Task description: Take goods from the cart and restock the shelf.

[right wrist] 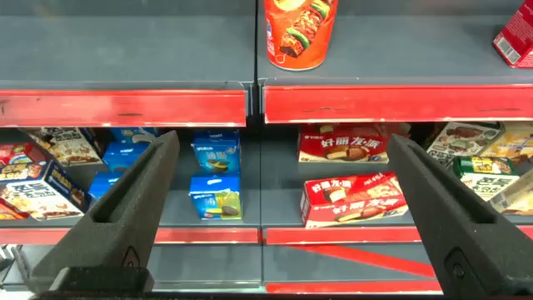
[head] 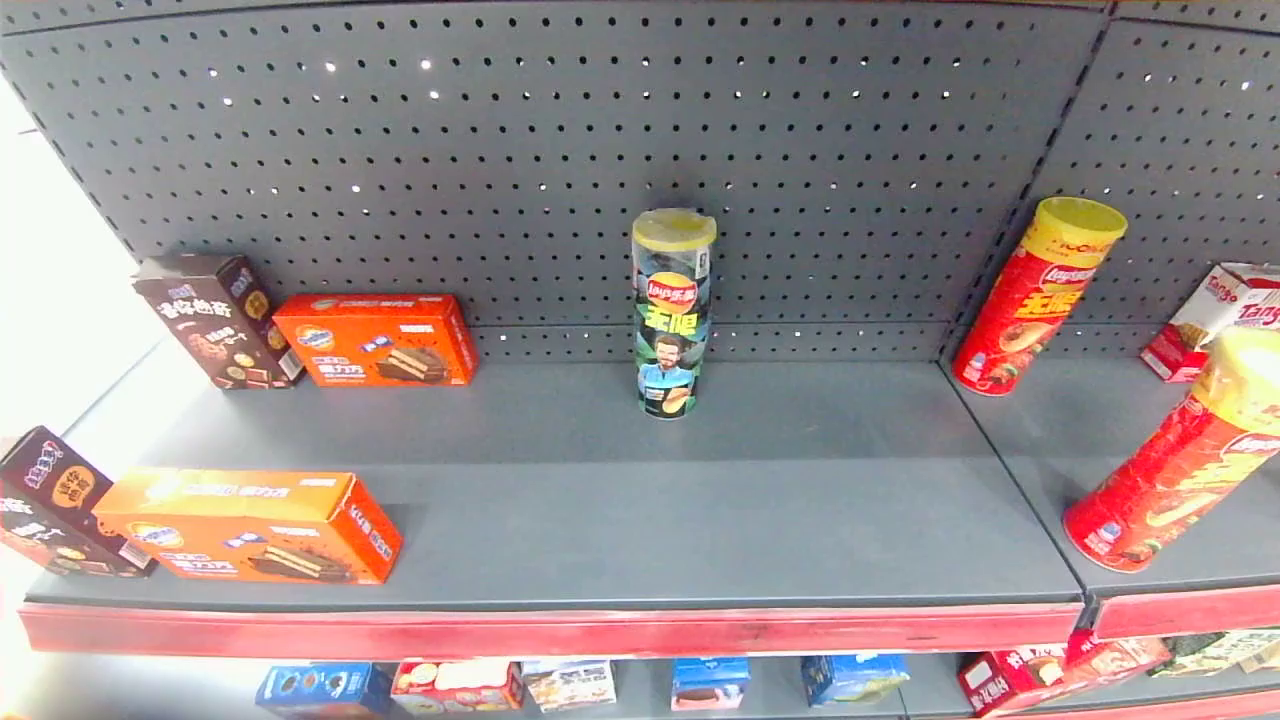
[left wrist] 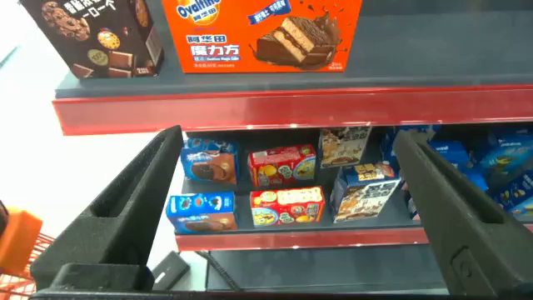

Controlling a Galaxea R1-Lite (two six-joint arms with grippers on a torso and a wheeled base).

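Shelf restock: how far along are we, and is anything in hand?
Done so far: the shelf carries one upright green can, with snack boxes at its left end. In hand: nothing; left hand and right hand are open and empty. Left: the bare stretch around the can needs stock.

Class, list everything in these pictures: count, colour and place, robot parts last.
chip can: 1, green, yellow lid, upper shelf middle, back
red chip cans: 2, yellow lids, upper shelf right
orange boxes: 2, upper shelf left, back and front
dark brown boxes: 2, left of each orange box
red-and-white box: 1, upper shelf far right
small boxes: several, blue and red, lower shelf
shelf: 1, grey, red front edge
left gripper: 1, black, open, facing shelf
right gripper: 1, black, open, facing shelf
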